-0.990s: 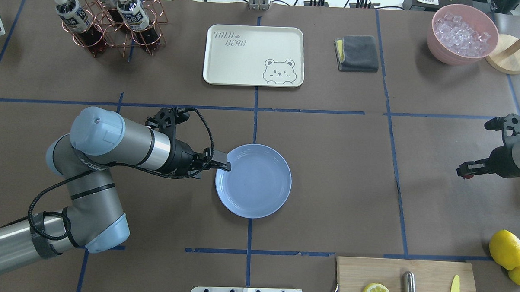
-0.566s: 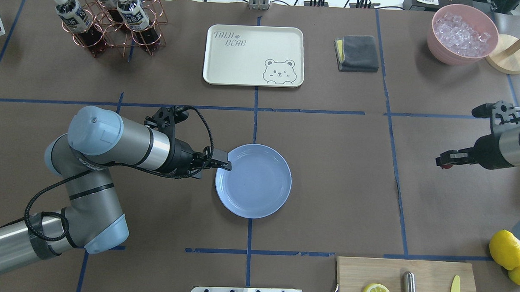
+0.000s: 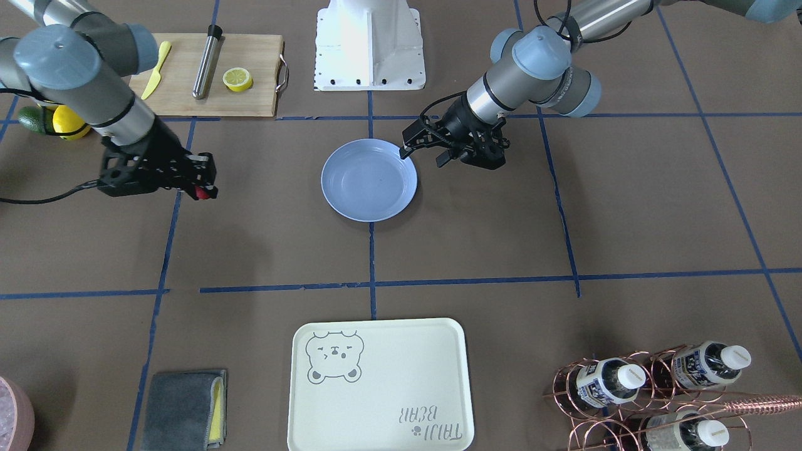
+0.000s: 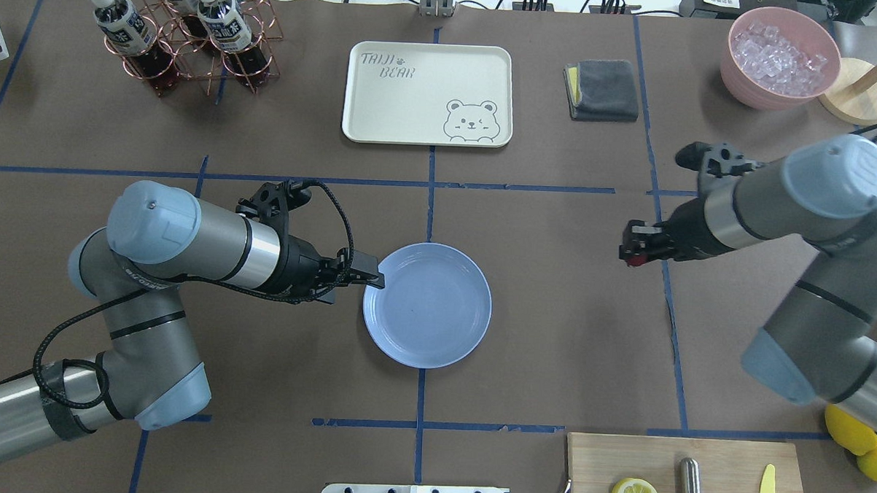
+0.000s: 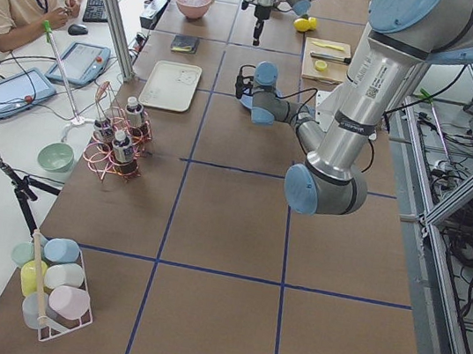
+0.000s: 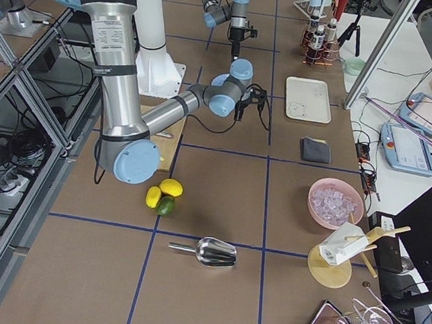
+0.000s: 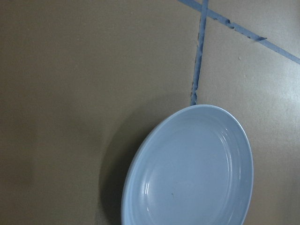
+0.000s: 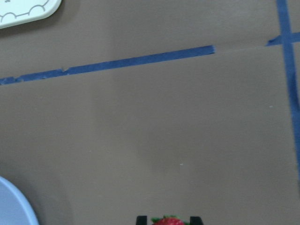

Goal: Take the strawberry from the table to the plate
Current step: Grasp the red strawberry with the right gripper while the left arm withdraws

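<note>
The strawberry (image 4: 634, 260), small and dark red, is pinched in my right gripper (image 4: 632, 255), which hangs above the brown table (image 4: 552, 331) well to the right of the light-blue plate (image 4: 427, 312). In the front-facing view the strawberry (image 3: 202, 193) shows at the tip of the right gripper (image 3: 204, 188), left of the plate (image 3: 368, 181). The right wrist view has the strawberry (image 8: 168, 221) at its bottom edge, between the fingers. My left gripper (image 4: 376, 278) sits at the plate's left rim, apparently open and holding nothing. The plate (image 7: 197, 173) is bare.
A cream bear tray (image 4: 428, 93), a grey cloth (image 4: 602, 89), a bottle rack (image 4: 183, 37) and a pink bowl of ice (image 4: 780, 58) stand at the back. A cutting board (image 4: 723, 461) with a lemon half lies front right, lemons (image 4: 872, 459) beside it.
My right arm has swung left across the table toward the plate with the strawberry in its gripper. The left gripper has barely moved and is still at the plate's rim.
</note>
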Motion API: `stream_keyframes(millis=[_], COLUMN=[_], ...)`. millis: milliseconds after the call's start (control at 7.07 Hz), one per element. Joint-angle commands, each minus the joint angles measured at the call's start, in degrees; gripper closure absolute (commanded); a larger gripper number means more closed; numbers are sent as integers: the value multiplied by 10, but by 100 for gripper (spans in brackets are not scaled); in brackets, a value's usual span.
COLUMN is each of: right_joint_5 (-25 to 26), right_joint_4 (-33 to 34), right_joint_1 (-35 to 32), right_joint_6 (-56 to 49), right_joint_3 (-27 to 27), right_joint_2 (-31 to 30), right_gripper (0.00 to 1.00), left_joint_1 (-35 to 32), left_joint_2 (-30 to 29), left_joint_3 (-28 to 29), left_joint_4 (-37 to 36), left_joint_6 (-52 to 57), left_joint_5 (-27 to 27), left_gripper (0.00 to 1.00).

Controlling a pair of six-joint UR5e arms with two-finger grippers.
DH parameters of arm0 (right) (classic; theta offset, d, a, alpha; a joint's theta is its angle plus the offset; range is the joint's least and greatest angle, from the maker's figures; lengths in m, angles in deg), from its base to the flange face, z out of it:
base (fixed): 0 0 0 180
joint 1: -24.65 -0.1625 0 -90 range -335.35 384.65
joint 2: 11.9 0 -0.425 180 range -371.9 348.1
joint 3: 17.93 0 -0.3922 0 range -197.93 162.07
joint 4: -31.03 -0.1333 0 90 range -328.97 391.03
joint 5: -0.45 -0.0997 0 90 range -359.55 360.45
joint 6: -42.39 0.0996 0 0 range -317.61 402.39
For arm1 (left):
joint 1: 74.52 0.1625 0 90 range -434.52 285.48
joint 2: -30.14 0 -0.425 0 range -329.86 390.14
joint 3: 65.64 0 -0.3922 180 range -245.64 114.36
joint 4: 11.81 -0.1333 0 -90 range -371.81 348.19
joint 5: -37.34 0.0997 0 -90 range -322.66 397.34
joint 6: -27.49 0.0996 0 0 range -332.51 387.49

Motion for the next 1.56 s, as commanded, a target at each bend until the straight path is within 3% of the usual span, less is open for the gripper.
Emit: stream_keyframes(millis=[0, 283, 424, 707, 1414], right_joint_5=[75, 100, 140, 179, 191], right_joint_4=[96, 107, 107, 109, 127], right_joint_1=[80, 109, 127, 173, 181], right_joint_6=[122, 207, 228, 229, 227], right_joint_3=[15, 91, 131, 143, 171], right_joint_2=[126, 213, 250, 253, 260], right_gripper=[100, 100, 100, 100, 100], left_joint_1=[-7, -54, -81, -97, -98], left_joint_2=[0, 59, 84, 185, 186], left_joint_3=[-4, -57, -82, -147, -144], left_joint_4=[1, 1, 0, 1, 2], left_joint_6=[1, 9, 28, 85, 85], left_joint_5=[0, -8, -9, -8, -3], left_gripper=[0, 0, 0, 0, 0])
